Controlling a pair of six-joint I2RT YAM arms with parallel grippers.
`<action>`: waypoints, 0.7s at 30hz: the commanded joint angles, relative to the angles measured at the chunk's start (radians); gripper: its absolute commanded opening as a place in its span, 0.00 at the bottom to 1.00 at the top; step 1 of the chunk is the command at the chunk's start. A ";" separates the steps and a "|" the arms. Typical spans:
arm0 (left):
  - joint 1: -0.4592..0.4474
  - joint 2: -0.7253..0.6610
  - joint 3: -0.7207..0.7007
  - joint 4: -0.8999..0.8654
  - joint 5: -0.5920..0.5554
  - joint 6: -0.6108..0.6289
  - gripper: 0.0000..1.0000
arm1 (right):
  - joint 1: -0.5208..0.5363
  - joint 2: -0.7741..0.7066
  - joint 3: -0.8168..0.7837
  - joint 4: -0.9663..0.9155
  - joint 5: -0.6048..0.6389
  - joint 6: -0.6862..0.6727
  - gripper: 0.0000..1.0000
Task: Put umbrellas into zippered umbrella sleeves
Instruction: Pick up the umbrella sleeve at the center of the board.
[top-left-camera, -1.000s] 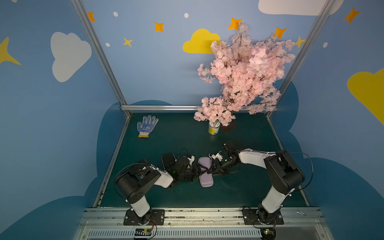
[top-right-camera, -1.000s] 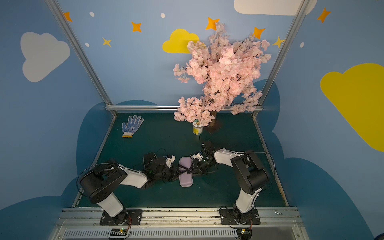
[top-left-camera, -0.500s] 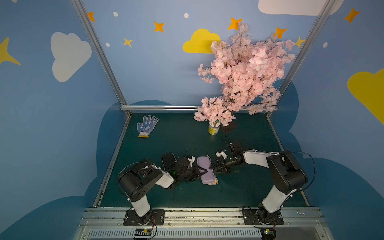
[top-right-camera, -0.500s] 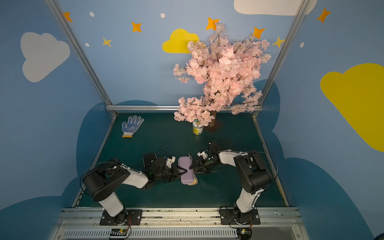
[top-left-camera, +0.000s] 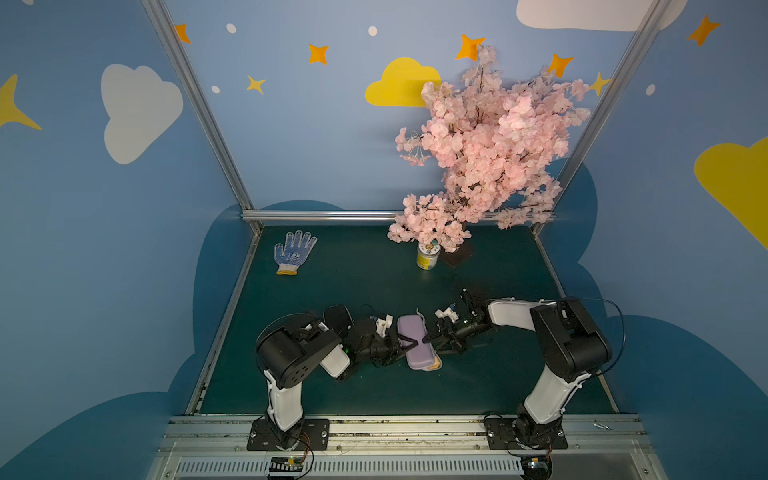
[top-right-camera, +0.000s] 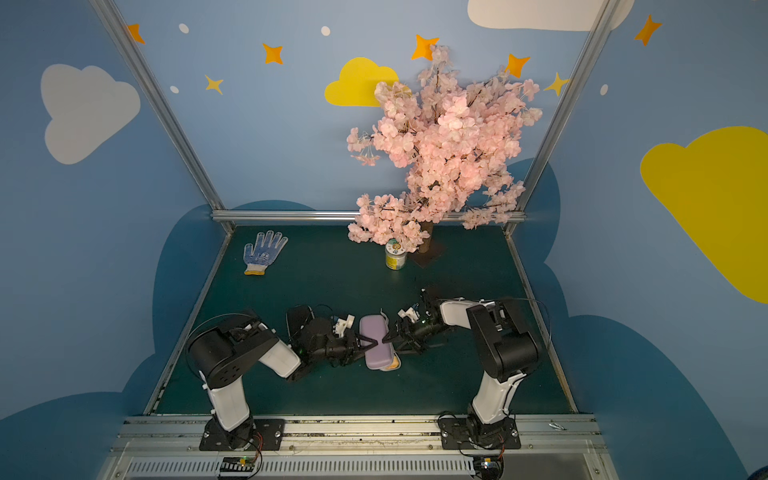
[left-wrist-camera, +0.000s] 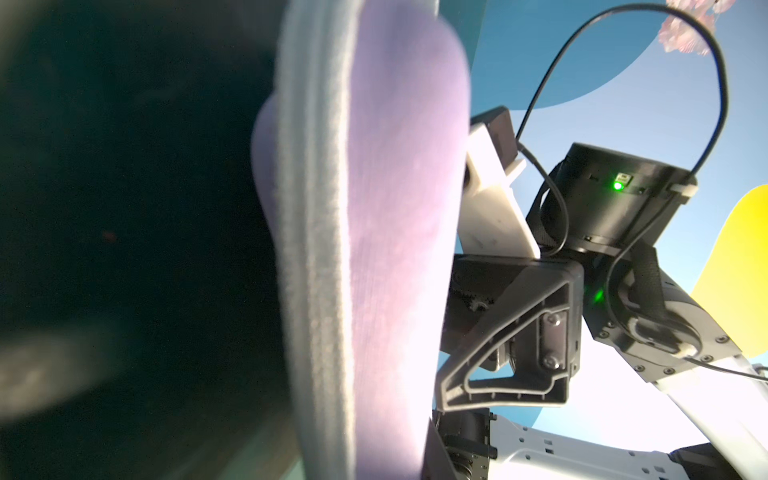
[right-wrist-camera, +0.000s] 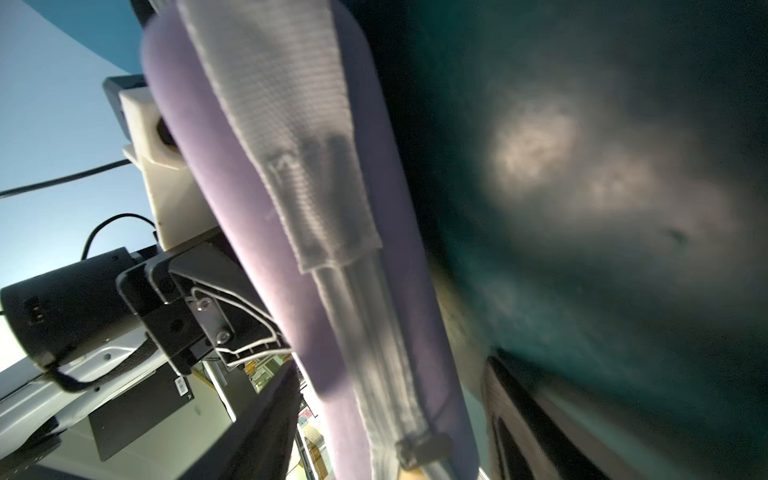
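Lavender sleeve (top-left-camera: 409, 328), cream-yellow umbrella (top-left-camera: 435, 366), white blue-dotted glove (top-left-camera: 293, 253)

The left arm (top-left-camera: 291, 357) and the right arm (top-left-camera: 569, 340) are both reaching low and inward, forearms lying nearly level. The left gripper (top-left-camera: 409, 344) and the right gripper (top-left-camera: 432, 345) are nearly meeting tip to tip. The right jaws are standing spread; only one left finger (top-left-camera: 405, 341) is showing.

The lavender sleeve (top-left-camera: 413, 340) has a matt, finely woven cloth skin; the zip tape (left-wrist-camera: 316, 249) along its rim is a coarser weave. Under the sleeve the desk (top-left-camera: 374, 282) is a dull mat. Well behind the sleeve lie a knitted cloth glove (top-left-camera: 293, 253), a jar (top-left-camera: 427, 259) with a glossy label and a brushed metal rail (top-left-camera: 324, 215); beside it, the arms (top-left-camera: 286, 357) are smooth black and white plastic.
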 joint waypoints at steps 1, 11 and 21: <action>-0.009 -0.031 0.032 -0.053 0.052 0.027 0.22 | 0.018 -0.009 -0.015 0.161 -0.120 0.086 0.69; -0.010 -0.010 0.075 -0.048 0.053 0.013 0.41 | 0.064 -0.106 -0.040 0.282 -0.141 0.226 0.63; -0.008 -0.117 0.060 -0.139 0.043 0.043 0.49 | 0.040 -0.101 -0.067 0.362 -0.096 0.284 0.53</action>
